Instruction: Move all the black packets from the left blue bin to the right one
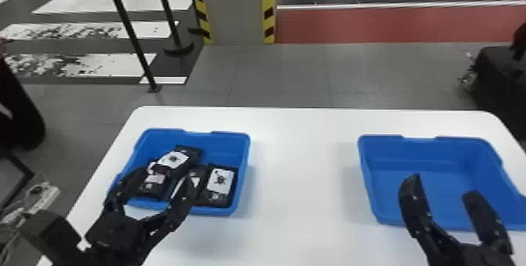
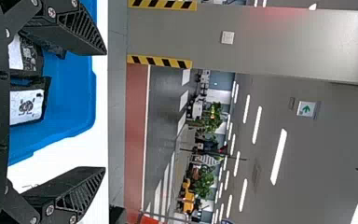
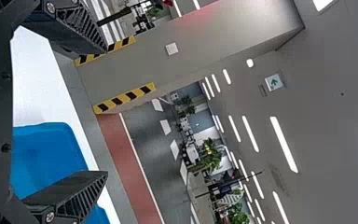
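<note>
In the head view my left gripper point(image 1: 162, 179) stands open over the near part of the left blue bin point(image 1: 243, 175), above black packets. One black packet point(image 1: 176, 159) with a white label lies slanted at the bin's back, another packet point(image 1: 221, 181) by its right wall, others partly behind the fingers. My right gripper point(image 1: 442, 187) is open by the near side of the right blue bin point(image 1: 422, 175), which shows a bare floor. The left wrist view has the left gripper point(image 2: 103, 112) open, a packet point(image 2: 27, 106) beyond; the right wrist view has the right gripper point(image 3: 105, 112) open.
Both bins stand on a white table point(image 1: 305, 175) with a wide gap between them. Behind the table's far edge are a striped pillar point(image 1: 236, 7) and a black post point(image 1: 129, 30). A dark bag point(image 1: 497, 73) is on the floor at the right.
</note>
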